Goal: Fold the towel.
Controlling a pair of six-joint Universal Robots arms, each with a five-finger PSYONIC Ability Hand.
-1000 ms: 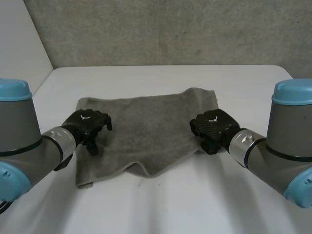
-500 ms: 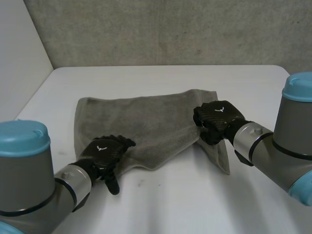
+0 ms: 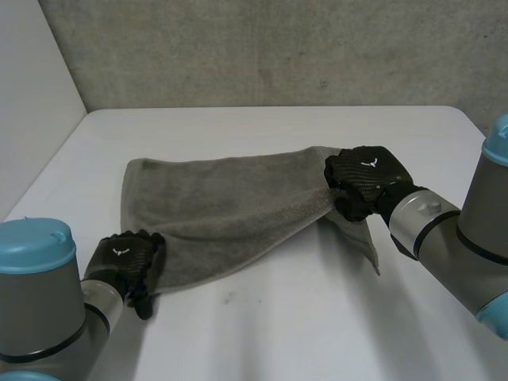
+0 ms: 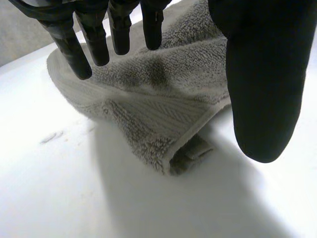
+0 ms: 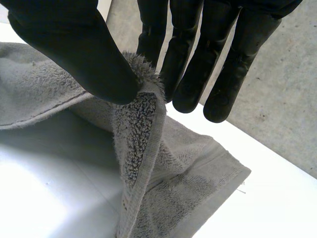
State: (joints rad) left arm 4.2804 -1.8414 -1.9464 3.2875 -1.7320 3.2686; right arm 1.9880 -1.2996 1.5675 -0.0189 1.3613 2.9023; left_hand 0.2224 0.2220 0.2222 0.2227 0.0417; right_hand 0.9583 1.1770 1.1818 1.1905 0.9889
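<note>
Grey towel (image 3: 230, 206) lies across the middle of the white tabletop (image 3: 317, 325). Its left part is flat and its right end is raised.

The right hand (image 3: 363, 181) pinches the towel's right edge. In the right wrist view the thumb (image 5: 74, 44) presses the hem against the fingers, and loose cloth hangs from the pinch down to the tabletop.

The left hand (image 3: 123, 258) sits at the towel's near-left corner, toward the near-left corner of the tabletop. In the left wrist view its fingers (image 4: 69, 44) are straight and spread over the cloth with the thumb wide apart, so it grips nothing. The corner under it is rolled back on itself.

We judge the step in hand to be getting the left grip, so that both hands can carry the fold.

To do it well:
- We lower the left hand and close thumb and fingers on the hem itself, not the loose pile.
- We catch one layer only, since the tucked corner invites a double grab.
- The right hand should hold off pulling until then, or the towel drags out from under the left hand.
- We lift both ends level.
</note>
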